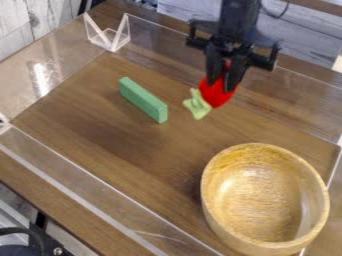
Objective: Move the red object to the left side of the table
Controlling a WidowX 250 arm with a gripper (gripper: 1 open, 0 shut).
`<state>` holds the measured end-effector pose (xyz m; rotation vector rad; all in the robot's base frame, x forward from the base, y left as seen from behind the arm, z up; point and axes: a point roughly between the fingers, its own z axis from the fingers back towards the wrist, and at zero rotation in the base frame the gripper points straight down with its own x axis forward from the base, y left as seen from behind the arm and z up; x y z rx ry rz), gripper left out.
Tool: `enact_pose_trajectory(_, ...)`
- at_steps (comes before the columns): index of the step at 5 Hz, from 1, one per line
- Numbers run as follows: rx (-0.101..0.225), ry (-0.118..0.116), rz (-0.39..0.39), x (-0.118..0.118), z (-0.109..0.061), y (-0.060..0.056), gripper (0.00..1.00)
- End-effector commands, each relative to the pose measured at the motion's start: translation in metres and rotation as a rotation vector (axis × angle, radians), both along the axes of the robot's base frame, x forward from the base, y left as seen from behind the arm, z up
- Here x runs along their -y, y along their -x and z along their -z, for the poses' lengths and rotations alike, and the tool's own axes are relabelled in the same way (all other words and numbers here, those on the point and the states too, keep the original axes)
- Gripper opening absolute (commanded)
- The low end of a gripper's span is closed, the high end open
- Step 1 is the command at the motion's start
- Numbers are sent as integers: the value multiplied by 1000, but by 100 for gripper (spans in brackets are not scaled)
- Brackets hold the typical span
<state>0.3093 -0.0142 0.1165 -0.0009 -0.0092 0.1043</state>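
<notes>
Red object [218, 91]: a small, rounded, glossy toy fruit with a light-green leafy end, currently clamped between the fingers of the gripper [222, 88]. The gripper points straight down and its jaws are closed narrow on the red body, with the green leaf projecting below and to one side. The object hangs over the table [94, 135], near the far edge and roughly mid-width, just to the right of the green block [143, 99]. Whether the leaf touches the tabletop cannot be determined from this view.

Handling assessment: the object appears light and rigid, probably hollow plastic. The glossy, curved surface is likely slippery, so a pinch across the widest part of the red body is the sound hold; the leafy end looks thin and possibly flexible and should not be used as a grip point. Breakage risk appears low; the main hazards are slipping in the jaws and rolling once set down.

Visibility limits: the fingers cover much of the red body, so the exact contact points are hidden. The upper arm is cut off by the top of the frame. The wooden bowl [265, 206] at the near right corner is cropped at the bottom edge. The clear acrylic walls [80, 200] are hard to trace against the wood grain.
</notes>
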Motion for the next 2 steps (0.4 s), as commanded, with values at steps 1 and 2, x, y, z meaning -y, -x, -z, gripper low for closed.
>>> enact_pose_trajectory(1,61,-11,-54,-32,-18,9,0)
enact_pose_trajectory(2,46,-8,-117,-72,-9,24,0)
